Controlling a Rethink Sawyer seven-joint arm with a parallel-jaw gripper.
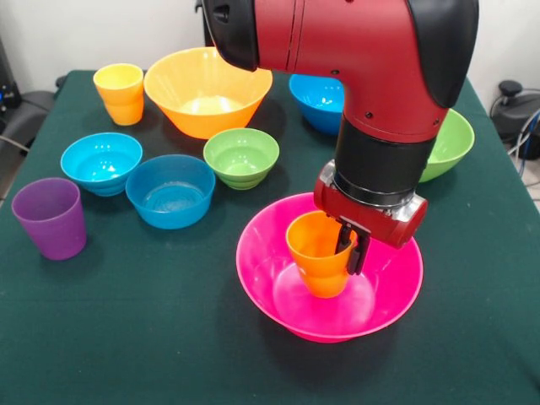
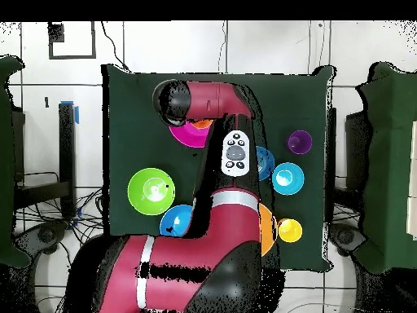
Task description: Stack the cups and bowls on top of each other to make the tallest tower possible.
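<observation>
A dark green cloth covers the table [image 1: 126,337], white tiled floor around it. On it sits the pink bowl [image 1: 270,278]; inside, the gripper [image 1: 348,245] clamps the orange cup's [image 1: 316,253] rim.

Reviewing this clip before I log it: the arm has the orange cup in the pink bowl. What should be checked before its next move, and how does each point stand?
1. Gripper shut on the orange cup's rim: ok.
2. Cup inside the large pink bowl: ok.
3. Cup resting on the bowl's floor: cannot tell.
4. Cup upright: not ok, it tilts slightly.
5. Pink bowl flat on the table, apart from other ware: ok.
6. Next pieces free to pick, such as the small green bowl and purple cup: ok.
</observation>
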